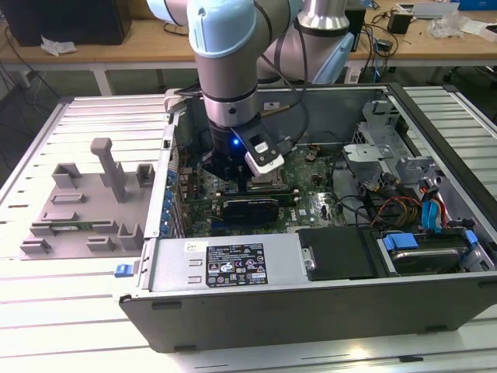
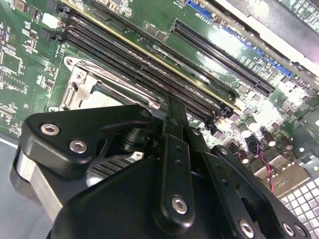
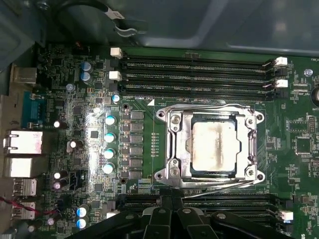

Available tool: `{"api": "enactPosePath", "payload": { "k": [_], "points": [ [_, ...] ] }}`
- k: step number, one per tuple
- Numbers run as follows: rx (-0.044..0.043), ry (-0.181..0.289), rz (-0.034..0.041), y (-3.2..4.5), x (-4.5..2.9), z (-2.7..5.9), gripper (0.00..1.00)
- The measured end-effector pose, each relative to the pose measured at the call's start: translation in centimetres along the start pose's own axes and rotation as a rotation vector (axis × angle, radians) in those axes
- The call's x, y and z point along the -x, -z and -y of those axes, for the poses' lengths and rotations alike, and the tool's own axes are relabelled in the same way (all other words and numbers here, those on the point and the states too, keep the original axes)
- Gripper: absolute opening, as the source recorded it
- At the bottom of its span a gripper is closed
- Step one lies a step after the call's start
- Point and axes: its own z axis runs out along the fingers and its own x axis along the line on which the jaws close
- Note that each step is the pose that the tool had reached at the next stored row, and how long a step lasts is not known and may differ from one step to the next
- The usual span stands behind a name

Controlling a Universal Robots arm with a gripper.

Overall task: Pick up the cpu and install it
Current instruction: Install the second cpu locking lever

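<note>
Inside socket (image 3: pixel 214 149), one cpu (image 3: pixel 213 147)

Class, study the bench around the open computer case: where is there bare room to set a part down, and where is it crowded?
Free: ribbed metal table in front of the grey plastic tray. Crowded: inside the open grey computer case, where the tool hangs over the green motherboard.

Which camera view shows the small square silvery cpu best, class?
The first wrist view: the small square silvery cpu lies in full sight, seated within the socket's metal frame. In the second wrist view the black tool covers most of it. In the exterior view the arm blocks it.
</note>
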Motion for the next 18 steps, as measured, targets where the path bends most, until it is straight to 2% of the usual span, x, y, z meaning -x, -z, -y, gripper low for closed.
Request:
{"api": "enactPosePath", "payload": {
  "k": [4, 5, 7, 9, 10, 12, 13, 18],
  "points": [
    [0.0323, -0.002, 0.0007, 0.02, -0.01, 0.45, 0.11],
    [0.0441, -0.003, 0.0010, 0.02, -0.01, 0.60, 0.11],
    [0.0586, -0.004, 0.0015, 0.00, -0.01, 0.74, 0.11],
    [0.0767, -0.006, 0.0018, -0.02, -0.03, 0.82, 0.11],
    [0.0891, -0.007, 0.0021, -0.03, -0.04, 0.85, 0.11],
    [0.0979, -0.007, 0.0024, -0.05, -0.05, 0.91, 0.11],
    [0.0996, -0.007, 0.0024, -0.05, -0.05, 0.96, 0.11],
    [0.1003, -0.008, 0.0024, 0.00, -0.06, 1.64, 0.11]
  ]
}}
